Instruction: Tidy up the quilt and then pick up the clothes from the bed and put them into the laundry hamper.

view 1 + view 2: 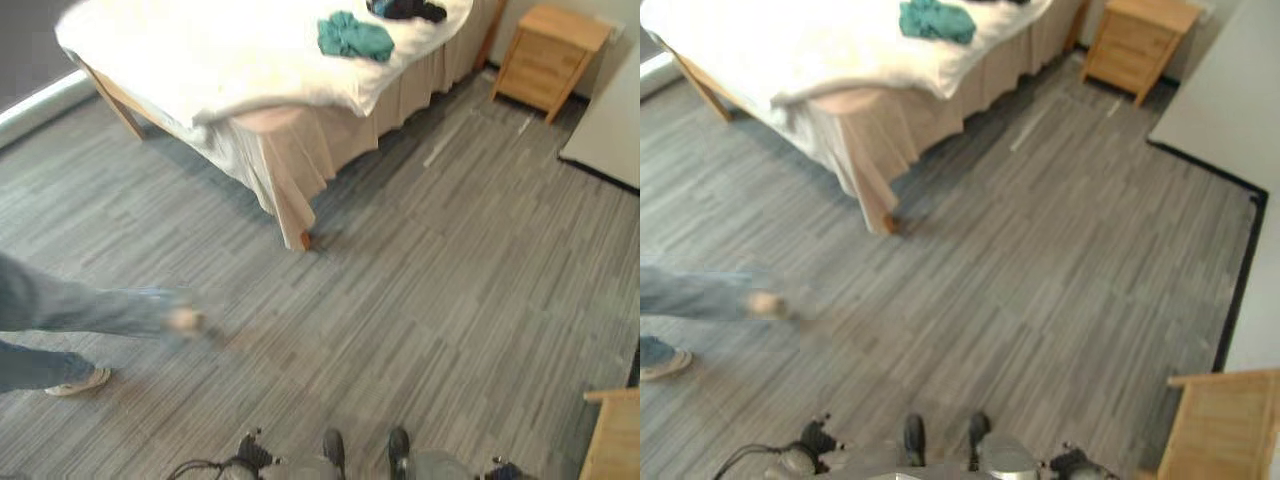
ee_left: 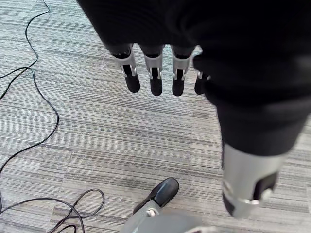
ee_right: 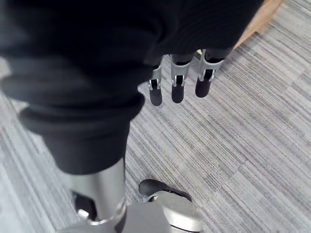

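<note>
A bed with a white quilt [image 1: 200,50] stands at the far left, its front corner rumpled over a beige bed skirt [image 1: 300,160]. On the quilt lie a teal garment [image 1: 355,38] and, further back, a dark garment [image 1: 405,9]. My left hand [image 2: 153,73] hangs over the grey floor with straight fingers, holding nothing. In its own wrist view my right hand [image 3: 177,80] likewise hangs open and empty above the floor, well short of the bed.
A person's jeans-clad leg [image 1: 90,310] and shoe [image 1: 78,381] cross the floor at the left. A wooden nightstand [image 1: 548,55] stands beyond the bed at the far right. Light wooden furniture [image 1: 1225,425] sits at the near right. Open grey floor [image 1: 450,280] lies between me and the bed.
</note>
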